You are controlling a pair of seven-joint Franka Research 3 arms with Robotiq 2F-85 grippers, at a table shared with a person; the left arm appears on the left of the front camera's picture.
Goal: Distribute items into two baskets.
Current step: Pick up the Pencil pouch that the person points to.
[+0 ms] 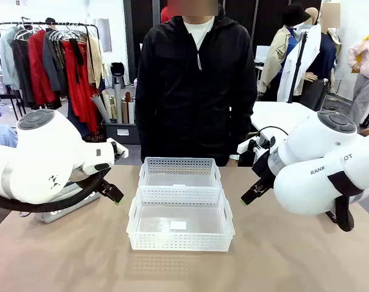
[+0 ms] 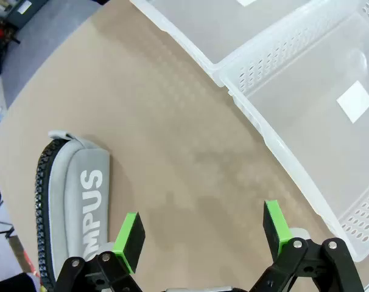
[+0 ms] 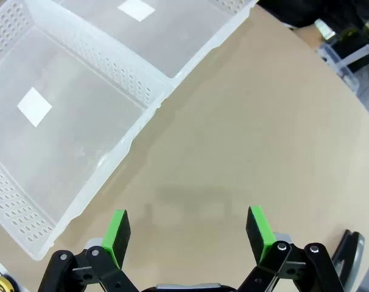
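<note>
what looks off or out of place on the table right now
Nothing stands out. The near basket and the far basket sit upright, lined up end to end, both empty. The grey pouch lies flat on the table by the open left gripper.

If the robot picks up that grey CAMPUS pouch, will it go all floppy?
Probably a bit floppy: the pouch looks like soft padded fabric, so its ends may sag. It lies flat, so it shouldn't roll. The cloth likely isn't slippery.
</note>
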